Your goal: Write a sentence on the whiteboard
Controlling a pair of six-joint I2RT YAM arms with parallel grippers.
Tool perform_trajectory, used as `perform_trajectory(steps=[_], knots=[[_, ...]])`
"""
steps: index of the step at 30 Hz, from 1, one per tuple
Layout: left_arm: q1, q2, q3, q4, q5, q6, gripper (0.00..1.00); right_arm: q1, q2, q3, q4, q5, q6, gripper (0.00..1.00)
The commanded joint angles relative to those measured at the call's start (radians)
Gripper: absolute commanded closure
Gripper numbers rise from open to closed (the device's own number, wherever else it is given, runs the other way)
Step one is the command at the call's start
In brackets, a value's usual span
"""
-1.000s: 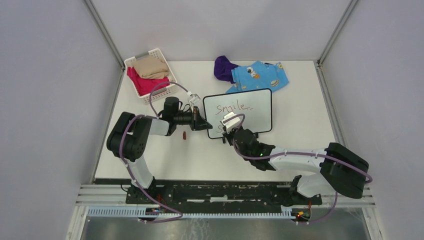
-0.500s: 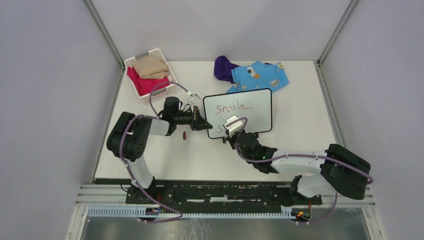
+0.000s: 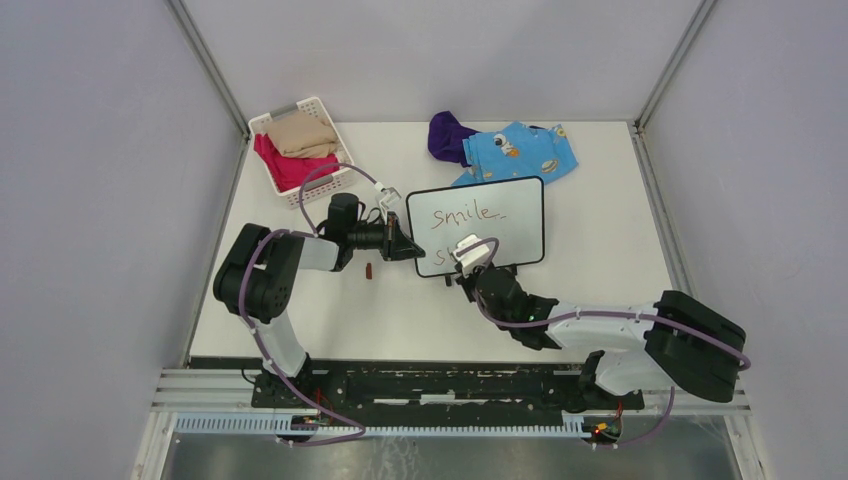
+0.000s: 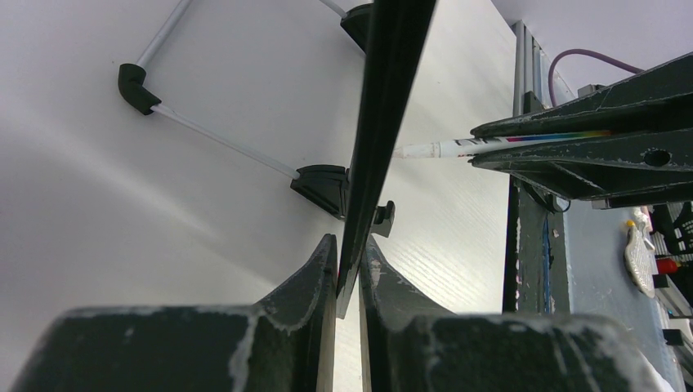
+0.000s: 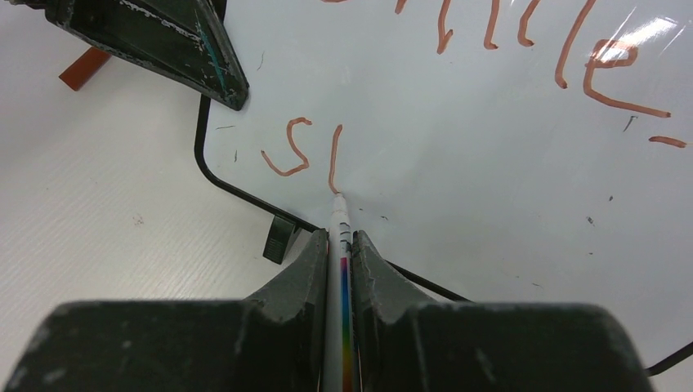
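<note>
The whiteboard (image 3: 512, 238) stands on the table, its left edge pinched in my left gripper (image 3: 410, 250), which is shut on it. From the left wrist the board is an edge-on black strip (image 4: 384, 106) between the fingers of that gripper (image 4: 350, 261). My right gripper (image 5: 341, 242) is shut on a white marker (image 5: 339, 220) with a rainbow stripe. The marker tip touches the board (image 5: 474, 171) at the foot of a vertical stroke (image 5: 333, 159). The sentence reads "smile" (image 3: 466, 213) on top, with an "s" (image 5: 286, 151) and that stroke below.
A reddish marker cap (image 3: 368, 270) lies on the table under the left gripper. A white slatted basket (image 3: 322, 185) with folded clothes stands at the back left. Purple cloth (image 3: 448, 135) and a blue patterned garment (image 3: 520, 152) lie behind the board.
My right gripper has drawn the marker down toward the board's near edge, making a vertical stroke after the "s". The left gripper has not moved.
</note>
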Motion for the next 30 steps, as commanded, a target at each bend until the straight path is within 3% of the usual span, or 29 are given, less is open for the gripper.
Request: perform_trajectory(steps=[1,11,30], knots=[[-0.005,0.012,0.008,-0.056,-0.113,0.071,0.98,-0.015,-0.038,-0.009,-0.008,0.042,-0.005,1.0],[-0.006,0.015,0.01,-0.061,-0.113,0.075,0.98,-0.013,-0.077,0.015,0.045,-0.05,-0.023,1.0],[-0.006,0.015,0.014,-0.074,-0.114,0.08,0.98,-0.015,0.026,0.107,0.055,-0.044,-0.013,1.0]])
